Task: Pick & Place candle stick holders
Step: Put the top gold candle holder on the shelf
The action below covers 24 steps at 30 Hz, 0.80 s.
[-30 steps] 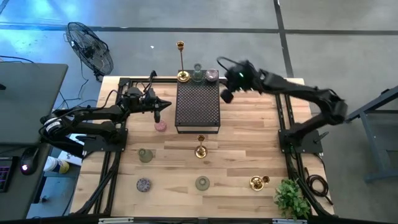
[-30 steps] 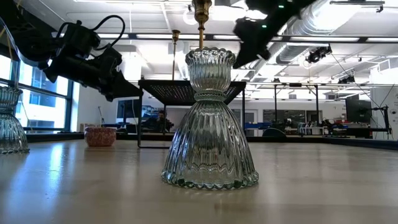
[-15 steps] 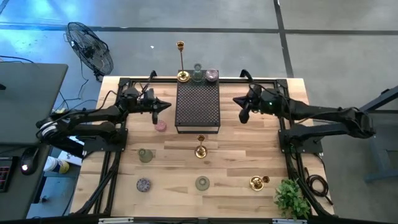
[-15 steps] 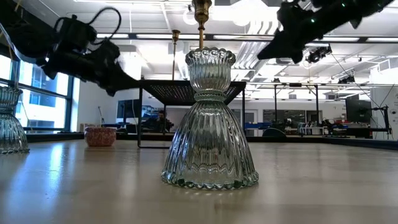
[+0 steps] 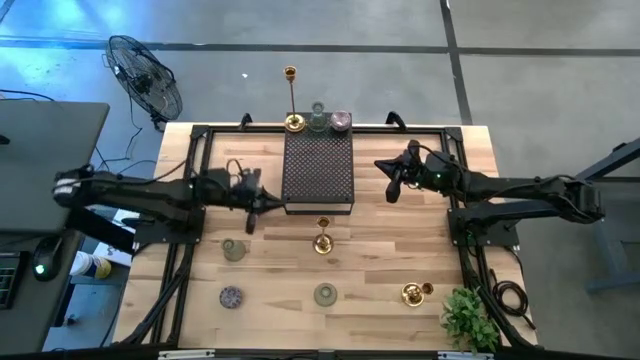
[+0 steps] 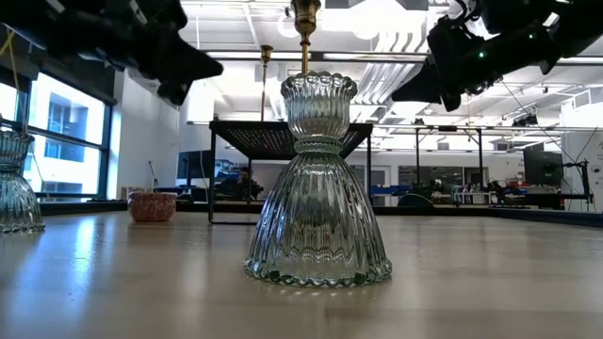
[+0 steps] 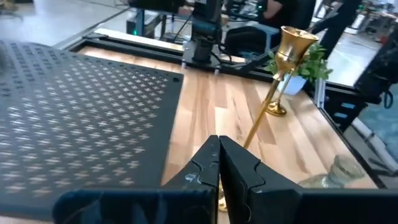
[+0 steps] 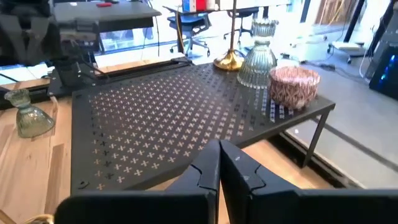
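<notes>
My left gripper (image 5: 250, 212) is shut and empty above the table by the near left corner of the dark dotted box (image 5: 318, 170); it also shows in its wrist view (image 7: 219, 155). A small pink cup (image 6: 153, 205) stands on the table; in the high view my left arm hides it. A gold candlestick (image 5: 322, 238) stands upright just near of the box, ahead of the left fingers (image 7: 273, 93). My right gripper (image 5: 392, 188) is shut and empty, right of the box (image 8: 219, 155). A tall gold candlestick (image 5: 291, 100), a clear glass holder (image 5: 317, 117) and a pink cup (image 5: 341, 121) stand on the box's far end.
Near the front edge stand two green glass holders (image 5: 234, 250) (image 5: 325, 294) and a grey-purple cup (image 5: 231, 296); a gold holder (image 5: 416, 293) stands upright. A leafy plant (image 5: 468, 318) sits at the near right corner. A fan (image 5: 145, 75) stands beyond the far left corner.
My right gripper has swung from over the box's far right corner toward the table's right and near edges, and hangs beside the box. My left gripper has moved toward the table's near edge, over the place of the pink cup.
</notes>
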Available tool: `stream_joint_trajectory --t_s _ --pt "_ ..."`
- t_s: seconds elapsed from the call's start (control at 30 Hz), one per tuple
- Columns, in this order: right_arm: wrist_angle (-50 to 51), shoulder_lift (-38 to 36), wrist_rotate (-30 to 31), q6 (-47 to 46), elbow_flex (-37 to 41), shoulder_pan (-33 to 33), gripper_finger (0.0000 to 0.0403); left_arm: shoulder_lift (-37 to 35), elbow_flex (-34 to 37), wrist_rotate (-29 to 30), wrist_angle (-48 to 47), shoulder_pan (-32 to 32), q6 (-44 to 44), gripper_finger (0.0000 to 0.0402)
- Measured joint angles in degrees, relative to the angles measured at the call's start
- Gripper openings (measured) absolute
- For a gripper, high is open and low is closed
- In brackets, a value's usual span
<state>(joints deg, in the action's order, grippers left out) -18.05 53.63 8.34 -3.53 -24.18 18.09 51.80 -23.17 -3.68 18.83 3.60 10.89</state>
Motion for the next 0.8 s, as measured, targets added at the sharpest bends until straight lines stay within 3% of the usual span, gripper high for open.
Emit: stream_joint_trajectory --t_s 0.13,0.23,0.57,0.8 --pt "-1.48 0.0 -0.13 1.93 -0.02 0.0 0.0 5.67 -2.55 9.95 2.04 -6.66 1.69 0.0026" --pt "-2.35 0.0 -0.13 2.86 -0.02 0.0 0.0 10.81 -6.07 13.99 2.36 -9.74 2.95 0.0065" --pt "-3.86 0.02 -0.52 6.15 -0.02 -0.11 0.0 29.83 -15.88 14.12 8.99 -12.77 7.8 0.0208" --pt "-3.88 0.02 -2.93 6.52 -0.02 -0.15 0.0 35.87 -19.03 13.79 14.55 -12.77 6.71 0.0232"
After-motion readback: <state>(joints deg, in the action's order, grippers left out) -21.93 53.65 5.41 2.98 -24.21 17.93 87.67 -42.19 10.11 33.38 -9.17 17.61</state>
